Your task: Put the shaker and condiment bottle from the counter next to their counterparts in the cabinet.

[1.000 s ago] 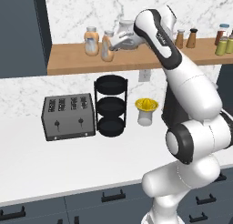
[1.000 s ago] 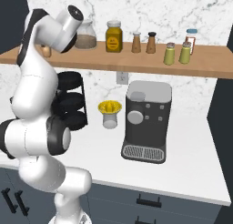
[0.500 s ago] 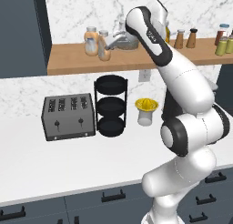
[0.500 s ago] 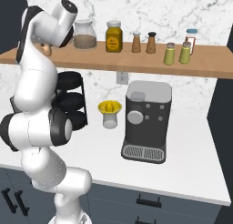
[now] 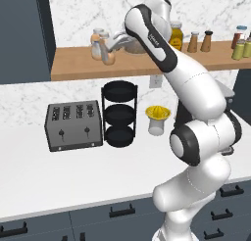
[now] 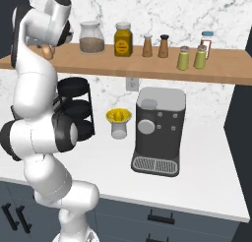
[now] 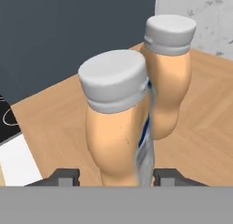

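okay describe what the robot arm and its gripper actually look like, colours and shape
The arm is glossy white with rounded, tube-like segments, dark grey bands and caps at the joints, and small dark lettering on one upper link. The gripper has two small, blocky dark grey fingertips. No cables are visible.

No lettering, brand, number or sign can be read anywhere. The robot arm bears a small dark mark on its upper link, at upper centre of the left base view, too small to make out. The nearer condiment bottle shows a blue-and-white label edge, illegible.
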